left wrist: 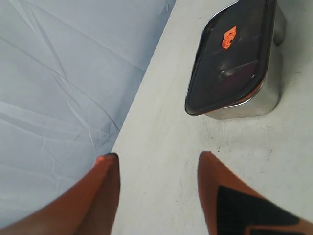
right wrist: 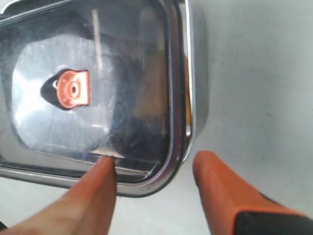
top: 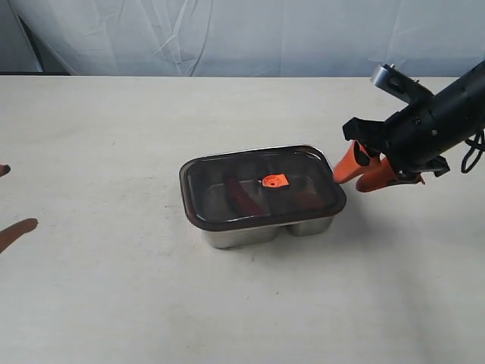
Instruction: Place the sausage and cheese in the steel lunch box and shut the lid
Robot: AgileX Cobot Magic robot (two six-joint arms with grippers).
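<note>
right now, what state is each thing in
lid, lying askew on the box, not pressed shut
steel lunch box, upright, covered
sausage, inside, visible through the lid
cheese, too dim under the tinted lid to tell
left gripper, fingers open, empty, away from the box
right gripper, fingers open, empty, by the box's end

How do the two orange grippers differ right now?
The right gripper hangs close by the right end of the steel lunch box; the left gripper sits far off to the box's left. The exterior view shows the right gripper with its black arm, but only the left gripper's fingertips. Both have orange fingers, stand open and hold nothing.
</note>
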